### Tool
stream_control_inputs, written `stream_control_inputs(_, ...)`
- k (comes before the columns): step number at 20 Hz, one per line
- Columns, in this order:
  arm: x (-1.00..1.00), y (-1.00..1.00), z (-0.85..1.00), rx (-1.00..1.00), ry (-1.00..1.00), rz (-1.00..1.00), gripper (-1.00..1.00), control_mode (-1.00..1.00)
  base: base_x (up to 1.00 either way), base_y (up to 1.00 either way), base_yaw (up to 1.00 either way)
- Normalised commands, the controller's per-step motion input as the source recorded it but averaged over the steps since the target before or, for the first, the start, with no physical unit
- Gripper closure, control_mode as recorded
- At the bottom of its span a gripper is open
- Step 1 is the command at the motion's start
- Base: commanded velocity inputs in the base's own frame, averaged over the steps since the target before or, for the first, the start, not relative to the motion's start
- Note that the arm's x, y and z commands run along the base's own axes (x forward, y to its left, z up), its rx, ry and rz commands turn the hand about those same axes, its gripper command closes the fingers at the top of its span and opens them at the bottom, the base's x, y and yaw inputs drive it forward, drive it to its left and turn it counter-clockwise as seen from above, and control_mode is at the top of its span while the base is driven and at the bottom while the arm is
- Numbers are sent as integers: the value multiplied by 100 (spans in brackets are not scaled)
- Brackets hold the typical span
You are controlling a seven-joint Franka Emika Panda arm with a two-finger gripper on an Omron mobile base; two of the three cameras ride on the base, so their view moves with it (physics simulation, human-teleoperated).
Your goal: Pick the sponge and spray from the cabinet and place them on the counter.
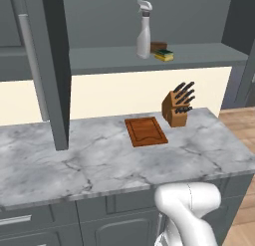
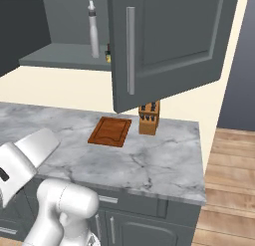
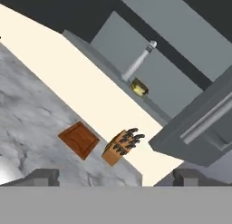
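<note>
My pincer [image 3: 115, 177] hangs with its jaws spread wide and empty, well short of everything. Ahead of it on the counter [image 1: 99, 160] I count one cutting board [image 1: 145, 131] and one knife block [image 1: 178, 109]. Farther off and higher, the open cabinet [image 1: 124, 58] holds one spray [image 1: 144, 30], one sponge [image 1: 164, 55] and one brown box [image 1: 158, 46] on its shelf.

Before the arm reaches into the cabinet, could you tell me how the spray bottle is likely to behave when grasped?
The spray stands tall and slim on the cabinet shelf, so a nudge near its top would probably tip it. It looks like light plastic. The sponge lies close beside it and might get bumped.
</note>
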Motion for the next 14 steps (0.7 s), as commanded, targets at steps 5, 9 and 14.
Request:
stream_control_inputs(5,37,92,-9,-34,3,-2,-100,-100,0,0,0)
stream_control_inputs(9,59,64,-8,-30,9,-12,-100,-100,0,0,0)
stream_control_inputs(14,62,12,-9,-25,10,-33,-100,-100,0,0,0)
